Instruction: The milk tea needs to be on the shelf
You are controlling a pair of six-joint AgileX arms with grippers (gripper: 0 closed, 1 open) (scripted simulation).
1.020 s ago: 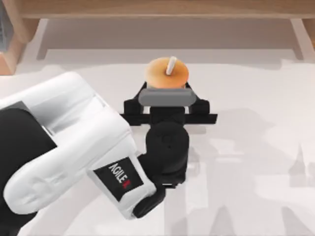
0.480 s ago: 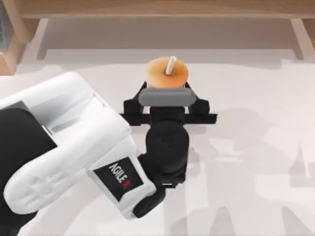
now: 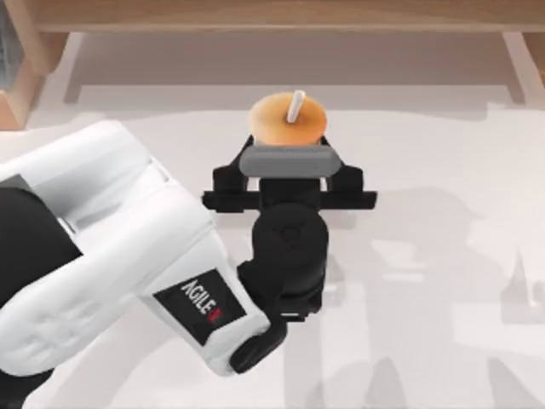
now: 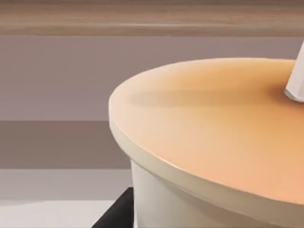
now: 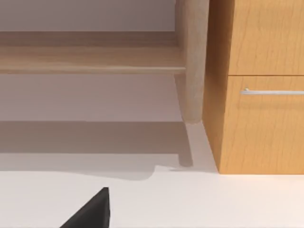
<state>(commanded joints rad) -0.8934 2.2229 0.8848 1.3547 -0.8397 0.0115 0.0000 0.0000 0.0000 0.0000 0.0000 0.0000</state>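
Milk tea point(image 3: 288, 121) | left gripper point(image 3: 288, 145) fingers clamped on it | shelf point(image 3: 281, 15) beyond

The one readable marking is the word "AGILE" in white capitals, followed by a small red mark, on a black label point(image 3: 201, 306) stuck to the white casing of the left arm point(image 3: 111, 256). In the top view the label sits at about seven o'clock from the frame's centre, and its lettering runs tilted rather than level. The milk tea, the shelf and the cabinet carry no legible writing.
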